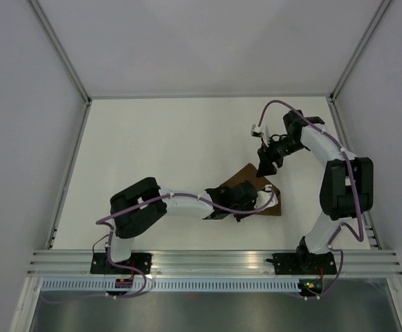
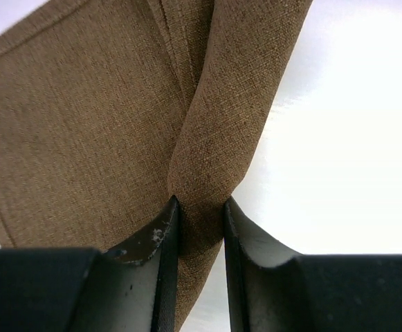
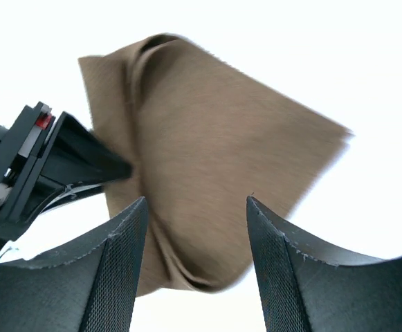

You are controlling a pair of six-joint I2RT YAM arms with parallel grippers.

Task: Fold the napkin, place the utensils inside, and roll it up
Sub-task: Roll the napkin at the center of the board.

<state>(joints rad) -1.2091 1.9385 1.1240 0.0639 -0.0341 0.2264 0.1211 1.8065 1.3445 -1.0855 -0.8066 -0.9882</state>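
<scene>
Napkin [image 2: 83,124] lies part-folded on the right half of the table [image 1: 152,152], our left gripper [image 2: 201,207] clamped on a seemingly bunched fold, our right gripper [image 3: 195,207] spread wide above it, so tugging could drag the layers askew.

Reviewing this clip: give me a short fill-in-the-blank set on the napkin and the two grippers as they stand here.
1. The napkin is ____ in colour.
2. The left gripper is ____ on a pinched fold of it.
3. The right gripper faces the cloth with its jaws ____ and nothing between them.

Missing words: brown; shut; open.
</scene>
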